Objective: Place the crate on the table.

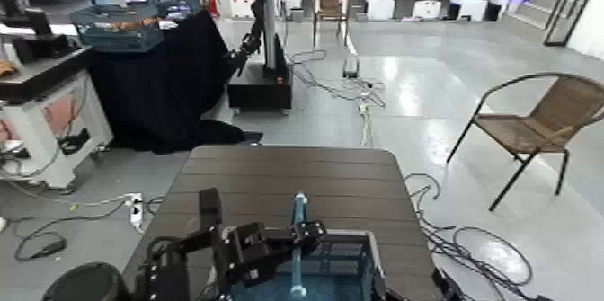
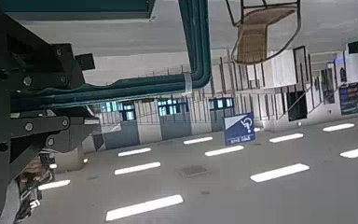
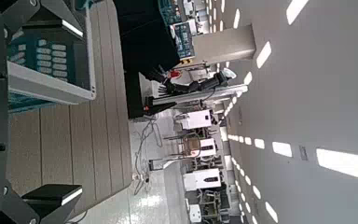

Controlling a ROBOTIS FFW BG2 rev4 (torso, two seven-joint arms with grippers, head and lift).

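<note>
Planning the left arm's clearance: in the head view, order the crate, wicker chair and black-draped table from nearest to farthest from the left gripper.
1. Crate, at the left gripper, on the table's near edge.
2. Black-draped table, far left.
3. Wicker chair, far right; close to 2.

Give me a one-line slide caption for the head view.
Left gripper at the light-blue handle of the crate at the near edge of the table.

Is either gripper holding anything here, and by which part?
The left gripper holds nothing, closed beside the crate's light-blue centre handle; the right gripper's hold cannot be told.
</note>
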